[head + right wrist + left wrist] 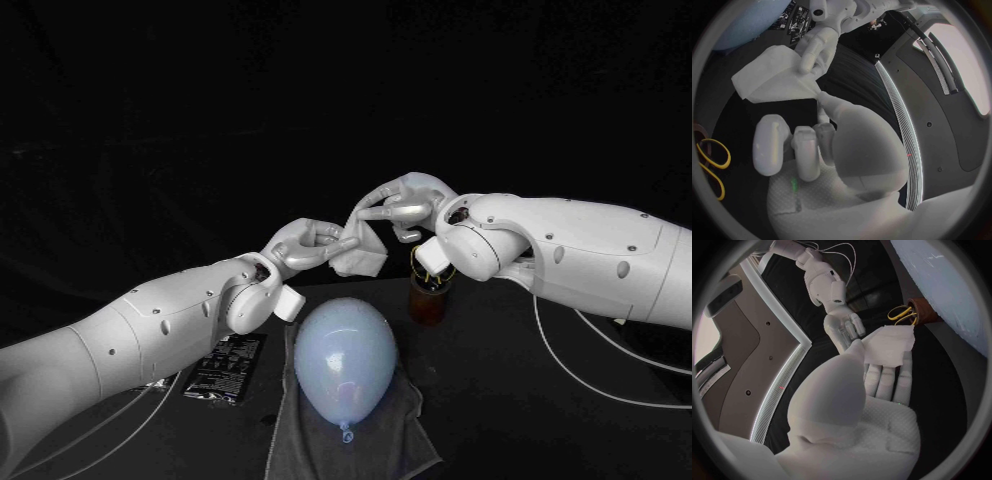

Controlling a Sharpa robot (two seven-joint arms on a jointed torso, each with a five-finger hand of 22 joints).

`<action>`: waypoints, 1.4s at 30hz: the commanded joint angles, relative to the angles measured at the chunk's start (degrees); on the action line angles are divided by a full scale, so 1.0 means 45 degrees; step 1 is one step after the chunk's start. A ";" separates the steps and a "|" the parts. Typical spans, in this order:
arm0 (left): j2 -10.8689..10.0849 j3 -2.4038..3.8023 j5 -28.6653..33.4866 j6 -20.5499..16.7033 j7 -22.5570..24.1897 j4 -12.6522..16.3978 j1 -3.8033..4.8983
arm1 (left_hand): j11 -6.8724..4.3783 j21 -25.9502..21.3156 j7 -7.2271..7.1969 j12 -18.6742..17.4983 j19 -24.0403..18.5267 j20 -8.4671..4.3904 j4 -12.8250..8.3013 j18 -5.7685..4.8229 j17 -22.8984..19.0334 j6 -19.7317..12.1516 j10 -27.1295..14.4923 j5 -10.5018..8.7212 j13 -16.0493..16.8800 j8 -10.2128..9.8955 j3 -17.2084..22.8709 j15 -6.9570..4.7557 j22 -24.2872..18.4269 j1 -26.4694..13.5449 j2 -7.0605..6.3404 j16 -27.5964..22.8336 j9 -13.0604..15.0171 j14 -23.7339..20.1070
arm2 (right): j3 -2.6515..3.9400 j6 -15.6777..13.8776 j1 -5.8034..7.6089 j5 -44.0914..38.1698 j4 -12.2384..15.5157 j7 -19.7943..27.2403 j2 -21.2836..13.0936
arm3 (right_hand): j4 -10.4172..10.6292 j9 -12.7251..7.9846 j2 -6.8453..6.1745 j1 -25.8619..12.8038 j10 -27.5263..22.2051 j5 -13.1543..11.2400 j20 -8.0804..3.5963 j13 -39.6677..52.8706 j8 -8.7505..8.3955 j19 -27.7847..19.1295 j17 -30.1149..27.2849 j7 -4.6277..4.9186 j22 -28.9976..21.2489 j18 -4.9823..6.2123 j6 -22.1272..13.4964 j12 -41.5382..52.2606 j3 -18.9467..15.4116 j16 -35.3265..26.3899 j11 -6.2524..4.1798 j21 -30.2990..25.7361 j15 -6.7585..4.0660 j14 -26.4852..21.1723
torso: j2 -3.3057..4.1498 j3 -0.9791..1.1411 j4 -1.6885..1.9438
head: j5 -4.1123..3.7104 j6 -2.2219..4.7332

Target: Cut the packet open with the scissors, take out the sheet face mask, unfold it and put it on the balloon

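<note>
Head view: folded mask (361, 256) in grip of L hand (306, 243) + R hand (397, 208); scissors (903, 315) in brown cup (428, 302) by balloon (343, 355).

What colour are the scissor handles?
Yellow; the looped scissor handles show best in the left wrist view.

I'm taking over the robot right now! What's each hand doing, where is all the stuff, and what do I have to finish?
Left hand: holds one edge of the folded mask.
Right hand: pinches the opposite edge. The mask hangs between the two hands, raised above the balloon.
Balloon: lies on a grey cloth, below the hands.
Packet: lies flat beside the balloon, on the robot's left.
Scissors: stand in a brown cup behind the balloon.
Done: the mask is out of the packet and the scissors are put away.
Left: unfold the mask and lay it on the balloon.
</note>
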 commanded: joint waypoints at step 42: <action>-0.0205 0.0009 0.0450 0.0117 -0.0735 -0.0064 0.0018 | -0.0134 -0.0327 -0.0045 -0.1011 0.0561 -0.0026 -0.1196 0.0386 0.0862 0.0456 0.1085 -0.0041 0.0049 0.0126 0.4750 -0.0094 -0.0085 -0.0485 -0.1118 -0.0914 0.0505 0.0603 | 0.0016 -0.0124 0.0001 -0.0094 -0.0258 0.0216 -0.0088 | -0.0067 0.0025 0.0062 -0.0128 0.0484 0.0032 -0.0066 0.2093 0.0102 0.0052 0.3354 0.0045 0.2306 0.0074 0.0056 0.0034 0.0161 0.0044 -0.0060 -0.0027 -0.0062 0.1330 | -0.0002 0.0006 -0.0001 | -0.0034 -0.0069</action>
